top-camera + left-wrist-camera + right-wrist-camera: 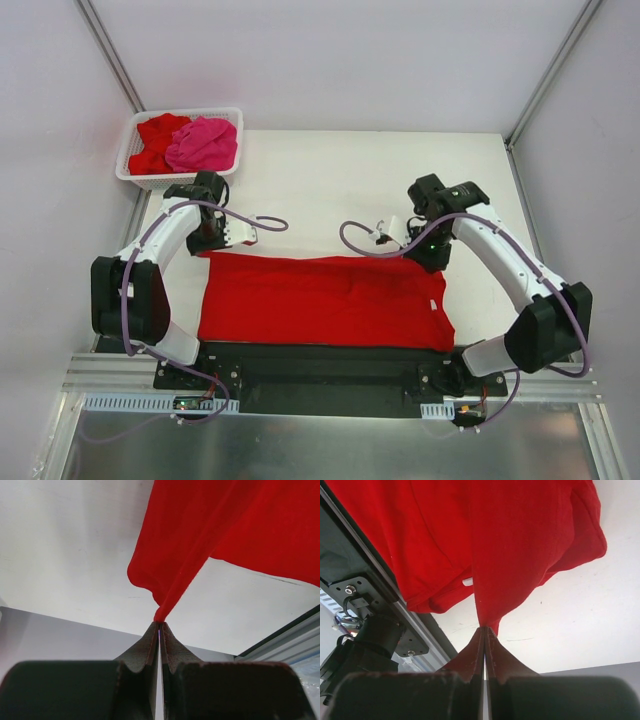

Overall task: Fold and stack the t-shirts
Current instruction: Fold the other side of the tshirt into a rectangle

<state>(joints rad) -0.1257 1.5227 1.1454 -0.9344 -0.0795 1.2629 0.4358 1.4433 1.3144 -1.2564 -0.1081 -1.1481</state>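
A bright red t-shirt (320, 300) is stretched wide over the near half of the table, its near edge at the black base rail. My left gripper (212, 243) is shut on its far left corner (165, 607), which rises pinched from the fingertips. My right gripper (432, 256) is shut on the far right corner (487, 615), the cloth hanging in folds above the tips. A second red t-shirt (157, 143) and a hot pink t-shirt (203, 145) lie crumpled in the basket.
The white lattice basket (130, 148) stands at the far left corner of the white table (330, 180). A black rail (330, 362) runs along the near edge between the arm bases. Grey walls with metal posts enclose the table.
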